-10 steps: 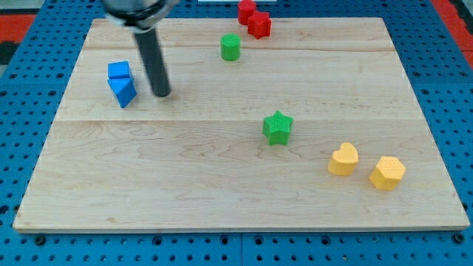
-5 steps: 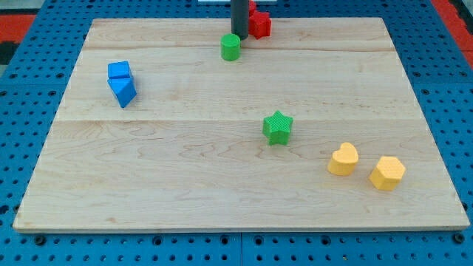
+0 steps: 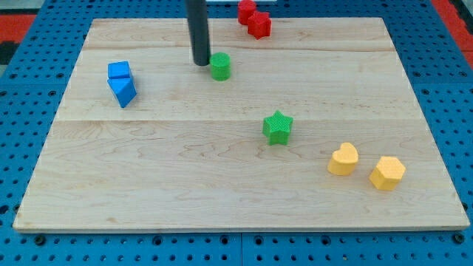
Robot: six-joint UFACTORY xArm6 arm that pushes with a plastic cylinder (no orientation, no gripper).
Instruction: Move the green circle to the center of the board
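Green circle point(image 3: 220, 66) sitting far of centre on the surface point(image 3: 148, 185); tip point(image 3: 200, 63) just left of it; no claw here; better to swing round its far side, push gently nearward.

A plain dark rod, straight and smooth, matte charcoal all the way down to my tip point(image 3: 202, 63).

A pale wooden table point(image 3: 222, 185), made of long planks joined side by side with the seams running across the view, fills most of the picture. It lies on a blue perforated base point(image 3: 29, 148) dotted with regular rows of dark holes, showing on all sides. Red patches point(image 3: 18, 18) sit at both top corners, and the light is even and soft.
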